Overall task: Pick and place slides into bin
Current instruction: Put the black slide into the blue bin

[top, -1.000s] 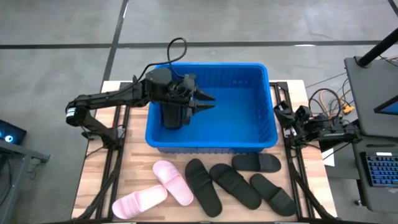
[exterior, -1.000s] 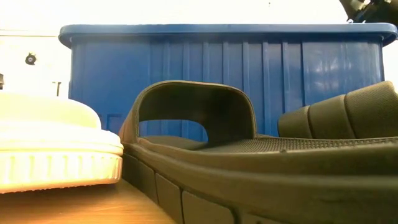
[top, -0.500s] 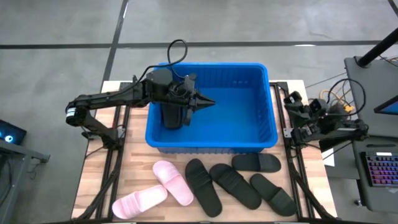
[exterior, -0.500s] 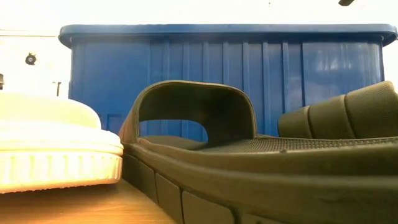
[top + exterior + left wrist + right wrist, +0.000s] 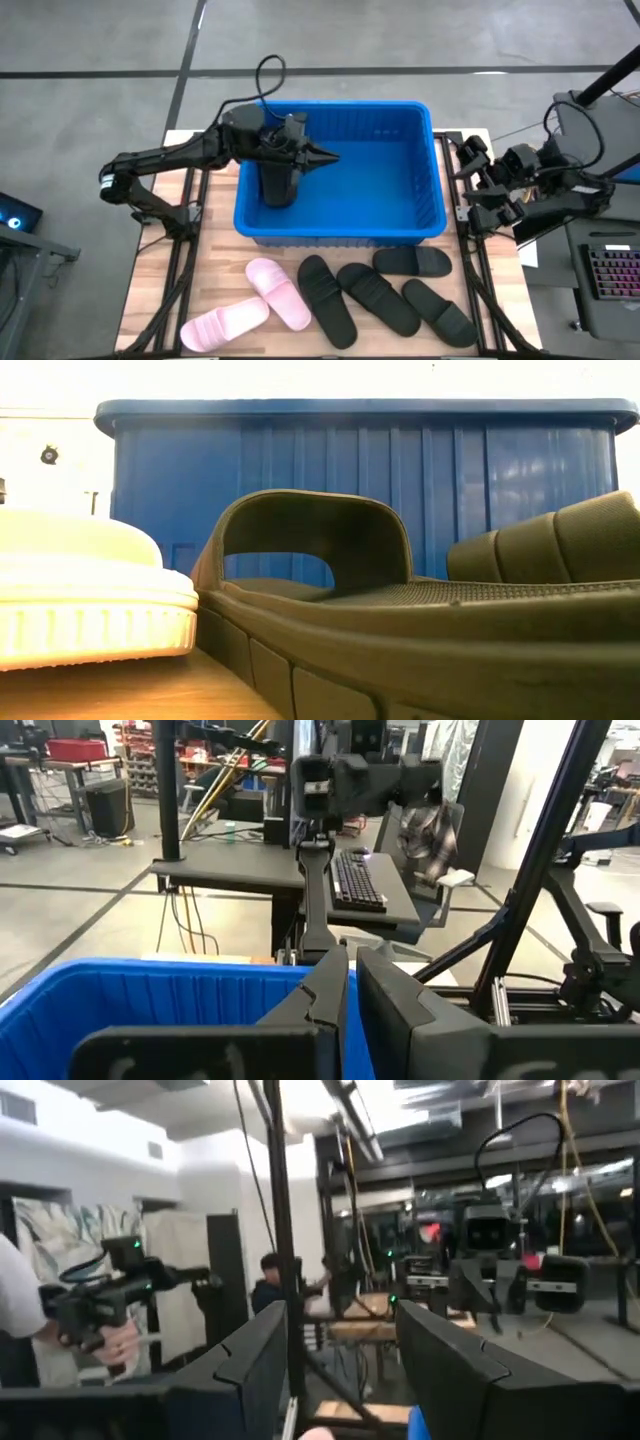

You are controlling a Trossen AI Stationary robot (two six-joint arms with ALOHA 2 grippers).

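Observation:
The blue bin (image 5: 400,210) stands at the table's far middle and fills the back of the low view (image 5: 360,490). A black slide (image 5: 278,188) lies inside it by the left wall. My left gripper (image 5: 330,157) hovers shut and empty over the bin's left part, pointing right; its own view shows the closed fingers (image 5: 350,995). Two pink slides (image 5: 280,292) (image 5: 225,323) and several black slides (image 5: 378,297) lie on the table in front of the bin. My right gripper (image 5: 468,170) is off the bin's right side, open (image 5: 345,1370) and empty.
Black frame rails (image 5: 190,250) run along both sides of the wooden table (image 5: 160,300). A desk with cables (image 5: 530,165) stands to the right. In the low view a black slide (image 5: 300,590) and a pink slide (image 5: 80,600) sit close in front. A person's hand (image 5: 110,1342) shows beyond the table.
My left gripper has shut over the bin's left part and has drawn slightly toward the table's far left. My right arm has risen at the table's right edge, leaving the low view, and its fingers have spread apart. The slides have not moved.

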